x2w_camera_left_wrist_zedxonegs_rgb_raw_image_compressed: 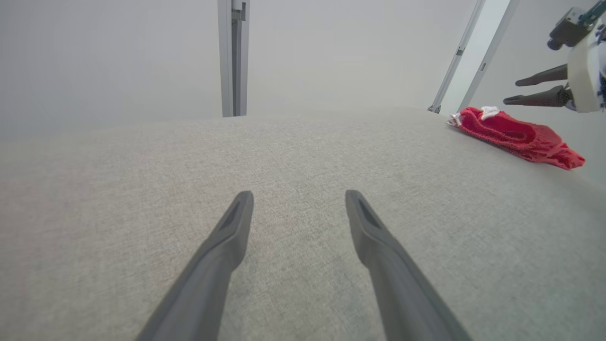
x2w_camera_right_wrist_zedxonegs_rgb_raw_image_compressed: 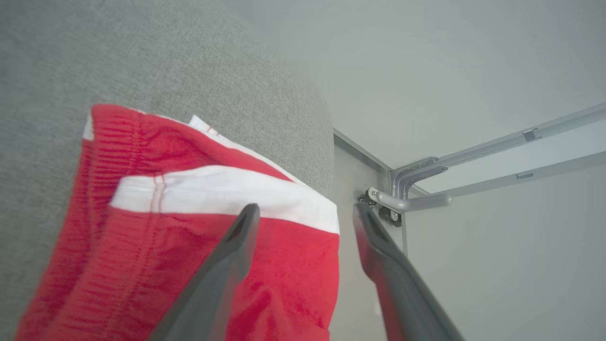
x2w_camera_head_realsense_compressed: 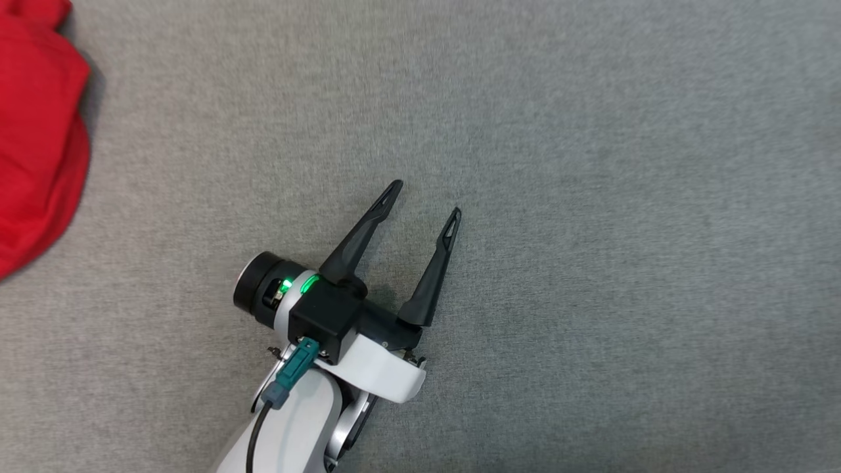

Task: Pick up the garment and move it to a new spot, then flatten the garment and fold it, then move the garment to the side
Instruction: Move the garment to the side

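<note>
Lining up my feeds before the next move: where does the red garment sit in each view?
Head view: garment at the left edge, upper half.
Left wrist view: garment upper right, near the far edge of the table, just under the right end effector.
Right wrist view: garment lower left to centre, beneath that end effector.
Shared landmark: the grey table it lies on.

Fig. 1. My left hand (x2w_camera_head_realsense_compressed: 424, 200): two long, dark grey fingers (x2w_camera_head_realsense_compressed: 363, 231), tapered, each tip slotted. They spring from a black cubic block (x2w_camera_head_realsense_compressed: 325, 322) beside a ring (x2w_camera_head_realsense_compressed: 309, 284) lit green. A black cylinder (x2w_camera_head_realsense_compressed: 253, 289) sits at the block's ten o'clock. At its six o'clock, a teal connector (x2w_camera_head_realsense_compressed: 292, 374) feeds a black cable (x2w_camera_head_realsense_compressed: 251, 440) down the white forearm (x2w_camera_head_realsense_compressed: 295, 427). My right hand (x2w_camera_left_wrist_zedxonegs_rgb_raw_image_compressed: 513, 91) has matching fingers on a white shell (x2w_camera_left_wrist_zedxonegs_rgb_raw_image_compressed: 581, 71).
</note>
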You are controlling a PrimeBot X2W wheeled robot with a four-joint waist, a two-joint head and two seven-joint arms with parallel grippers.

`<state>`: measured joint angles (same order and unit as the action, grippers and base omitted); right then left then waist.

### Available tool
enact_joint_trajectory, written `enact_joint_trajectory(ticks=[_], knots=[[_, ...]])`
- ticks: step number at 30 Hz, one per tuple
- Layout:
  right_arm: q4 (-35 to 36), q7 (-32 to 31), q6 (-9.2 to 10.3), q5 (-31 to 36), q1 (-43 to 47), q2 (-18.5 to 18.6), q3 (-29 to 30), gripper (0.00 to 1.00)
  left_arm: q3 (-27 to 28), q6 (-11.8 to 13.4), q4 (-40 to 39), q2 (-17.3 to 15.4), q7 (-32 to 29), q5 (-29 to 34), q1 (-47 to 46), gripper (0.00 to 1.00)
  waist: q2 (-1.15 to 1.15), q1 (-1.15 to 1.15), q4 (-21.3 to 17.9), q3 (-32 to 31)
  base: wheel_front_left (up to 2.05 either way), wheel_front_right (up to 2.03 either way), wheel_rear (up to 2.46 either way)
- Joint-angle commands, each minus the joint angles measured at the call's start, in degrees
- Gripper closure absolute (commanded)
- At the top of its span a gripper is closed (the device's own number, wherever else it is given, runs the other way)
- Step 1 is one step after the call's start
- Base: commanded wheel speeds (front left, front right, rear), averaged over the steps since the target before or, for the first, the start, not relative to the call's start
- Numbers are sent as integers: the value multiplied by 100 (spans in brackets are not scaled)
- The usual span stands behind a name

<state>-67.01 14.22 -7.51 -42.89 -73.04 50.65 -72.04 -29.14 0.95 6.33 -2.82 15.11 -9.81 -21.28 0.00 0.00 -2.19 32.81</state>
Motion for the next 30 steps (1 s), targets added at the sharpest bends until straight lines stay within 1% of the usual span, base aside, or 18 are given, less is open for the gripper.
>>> enact_joint_trajectory(ticks=[1, 7, 10, 12, 15, 18, 23, 26, 30], knots=[[55, 47, 4, -144, 127, -115, 59, 0, 41, 48, 1, -16, -3, -37, 65, 0, 0, 0, -17, -374, 0, 0, 0], [538, 106, 4, -390, 431, -707, 100, 0, 309, 188, -1, -19, -3, -157, 383, 0, 0, 0, 15, -1123, 0, 0, 0], [958, 112, 4, -454, 574, -979, 398, 0, 589, 302, -71, -22, -3, -78, 518, 0, 0, 0, 54, -1482, 0, 0, 0], [1307, 110, 4, -338, 782, -1095, 698, 0, 842, 383, -123, -22, -3, -141, 646, 0, 0, 0, 92, -1683, 0, 0, 0], [1840, 112, 4, -98, 1202, -1268, 1390, 0, 1190, 392, -160, -18, -3, -113, 799, 0, 0, 0, 168, -1977, 0, 0, 0], [2400, 101, 4, 159, 1857, -1516, 2265, 0, 1544, 363, -159, -24, -3, -47, 995, 0, 0, 0, 211, -2225, 0, 0, 0], [3270, 101, 3, 885, 3087, -1966, 3608, 0, 2035, 257, -158, -19, -3, 61, 1282, 0, 0, 0, 260, -2493, 0, 0, 0], [3761, 101, 3, 1336, 3768, -2246, 4307, 0, 2206, 161, -127, -17, -3, 130, 1438, 0, 0, 0, 282, -2604, 0, 0, 0], [4340, 101, 3, 1880, 4604, -2644, 5027, 0, 2272, 77, -38, -19, -3, 171, 1666, 0, 0, 0, 301, -2776, 0, 0, 0]])
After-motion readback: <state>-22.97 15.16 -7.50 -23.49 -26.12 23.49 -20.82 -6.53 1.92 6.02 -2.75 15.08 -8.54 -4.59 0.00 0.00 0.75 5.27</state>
